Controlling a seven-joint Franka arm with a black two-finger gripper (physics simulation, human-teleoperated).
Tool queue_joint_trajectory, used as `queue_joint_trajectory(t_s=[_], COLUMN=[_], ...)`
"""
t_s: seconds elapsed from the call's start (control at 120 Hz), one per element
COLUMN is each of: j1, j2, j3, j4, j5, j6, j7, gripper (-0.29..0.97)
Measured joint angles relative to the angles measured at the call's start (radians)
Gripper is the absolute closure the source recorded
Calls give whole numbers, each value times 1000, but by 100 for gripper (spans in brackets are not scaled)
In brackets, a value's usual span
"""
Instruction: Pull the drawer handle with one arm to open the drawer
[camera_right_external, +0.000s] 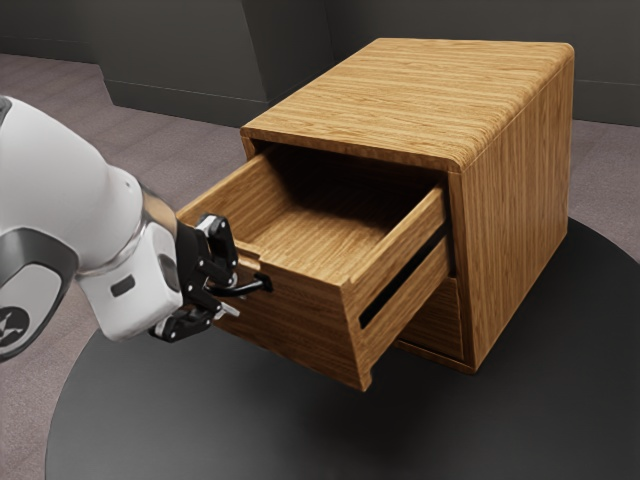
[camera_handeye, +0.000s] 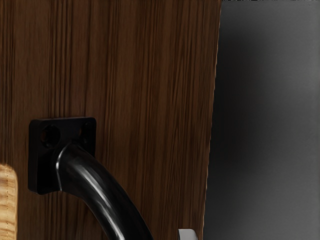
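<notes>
The drawer (camera_right_external: 400, 270), a stiff wooden box, stands well out of the cabinet (camera_right_external: 500, 120) with its front toward the arm. It should slide rather than lift, so it likely wants a steady, straight pull more than force. Its handle (camera_right_external: 252, 287) is a glossy black curved bar on a bolted plate, rigid but probably slick and best taken mid-span. The pincer (camera_right_external: 222, 282) sits at the bar, spread or pinching cannot be told, and the cabinet rests on a dark round surface (camera_right_external: 520, 420).
</notes>
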Motion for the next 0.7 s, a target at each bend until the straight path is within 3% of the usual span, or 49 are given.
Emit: queue_joint_trajectory(t_s=[0.392,0.592,0.7], j1=[0,-1,0], j2=[-65,-67,-67], j3=[-22,-25,-24], j4=[-25,-24,-23], j5=[-1,-5,-5], j6=[-31,-52,-57], j7=[-10,-15,-18], gripper=[74,58,62])
